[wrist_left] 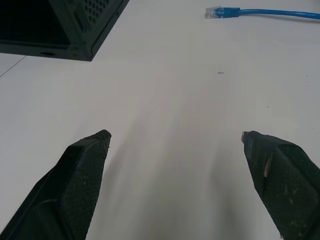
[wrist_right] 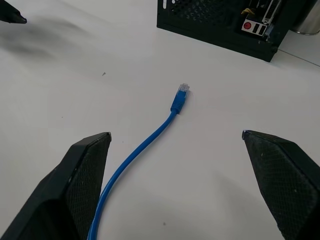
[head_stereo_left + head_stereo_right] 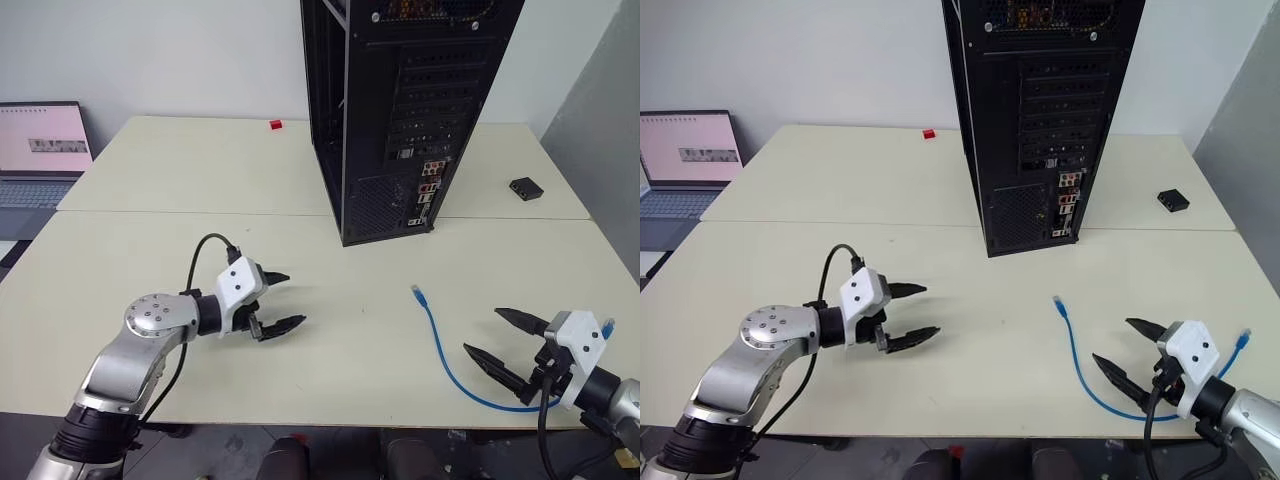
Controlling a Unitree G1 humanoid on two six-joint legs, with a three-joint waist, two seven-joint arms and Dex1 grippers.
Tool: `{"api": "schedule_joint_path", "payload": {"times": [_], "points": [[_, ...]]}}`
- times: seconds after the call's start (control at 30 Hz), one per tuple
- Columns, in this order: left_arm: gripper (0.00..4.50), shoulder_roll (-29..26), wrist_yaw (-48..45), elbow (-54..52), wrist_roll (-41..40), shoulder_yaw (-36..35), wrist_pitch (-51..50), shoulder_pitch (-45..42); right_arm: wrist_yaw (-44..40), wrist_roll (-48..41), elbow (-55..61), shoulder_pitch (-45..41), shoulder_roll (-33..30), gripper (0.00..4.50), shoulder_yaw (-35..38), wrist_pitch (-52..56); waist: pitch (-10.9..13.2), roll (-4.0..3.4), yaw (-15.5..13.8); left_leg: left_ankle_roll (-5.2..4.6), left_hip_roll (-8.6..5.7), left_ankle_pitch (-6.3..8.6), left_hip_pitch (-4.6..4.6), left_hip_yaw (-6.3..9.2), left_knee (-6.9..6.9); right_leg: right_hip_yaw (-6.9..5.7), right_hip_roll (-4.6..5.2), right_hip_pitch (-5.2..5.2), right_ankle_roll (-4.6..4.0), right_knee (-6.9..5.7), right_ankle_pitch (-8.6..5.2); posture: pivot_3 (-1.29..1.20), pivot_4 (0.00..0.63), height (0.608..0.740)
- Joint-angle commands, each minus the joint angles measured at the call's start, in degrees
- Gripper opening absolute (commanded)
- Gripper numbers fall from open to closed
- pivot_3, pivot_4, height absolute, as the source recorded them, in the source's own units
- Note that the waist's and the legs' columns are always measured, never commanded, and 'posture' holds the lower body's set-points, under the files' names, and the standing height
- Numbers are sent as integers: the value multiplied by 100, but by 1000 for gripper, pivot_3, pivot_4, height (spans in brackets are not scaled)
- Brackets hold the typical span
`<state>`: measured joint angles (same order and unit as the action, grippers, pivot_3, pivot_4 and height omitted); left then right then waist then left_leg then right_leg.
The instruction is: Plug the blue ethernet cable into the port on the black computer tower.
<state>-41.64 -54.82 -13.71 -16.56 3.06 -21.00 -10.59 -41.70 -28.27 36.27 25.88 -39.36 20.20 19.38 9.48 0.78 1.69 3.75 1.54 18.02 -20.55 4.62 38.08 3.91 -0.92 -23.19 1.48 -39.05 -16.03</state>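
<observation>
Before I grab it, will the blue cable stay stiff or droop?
The blue ethernet cable lies in a loose curve on the table, so it will probably droop. It looks thin and light. Its plug seems rigid, likely the better grip.

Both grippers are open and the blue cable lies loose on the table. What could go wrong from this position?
The right gripper might pinch the blue ethernet cable along the cord instead of at its plug, so the plug could droop. The port sits in a narrow strip low on the black computer tower, so the plug may miss.

Silver arms, white wrists, black textured jaws
</observation>
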Motion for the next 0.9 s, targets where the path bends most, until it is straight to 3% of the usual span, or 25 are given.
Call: {"api": "schedule_joint_path", "payload": {"times": [0.03, 0.53, 0.7, 0.9], "points": [[4476, -3, -80, -187, -68, -26, 107, -62, -17, -19, 195, -2, 11, 4447, 158, -74, 0, 0, 0, 0, 0, 0, 0, 0, 0, 0, 0, 0, 0, 0, 0, 0, 150, 740], [4476, 93, -22, -267, 88, 125, 217, -3, 83, -109, 336, -103, 7, 4447, 69, 100, 0, 0, 0, 0, 0, 0, 0, 0, 0, 0, 0, 0, 0, 0, 0, 0, 150, 740], [4476, 82, -256, -142, 14, 216, 219, -135, 491, -137, 644, -380, 184, 4447, -472, 574, 0, 0, 1, 0, 0, 0, 0, 1, 0, -1, -1, 0, 0, -2, 0, 0, 150, 740], [4476, 231, -425, -86, 19, 373, 375, -489, 1264, 462, 447, -1032, 669, 4447, -1540, 955, -1, 0, 2, 0, -1, 0, -2, 1, 4, -1, -1, 0, 0, -1, 0, 0, 150, 740]]}}
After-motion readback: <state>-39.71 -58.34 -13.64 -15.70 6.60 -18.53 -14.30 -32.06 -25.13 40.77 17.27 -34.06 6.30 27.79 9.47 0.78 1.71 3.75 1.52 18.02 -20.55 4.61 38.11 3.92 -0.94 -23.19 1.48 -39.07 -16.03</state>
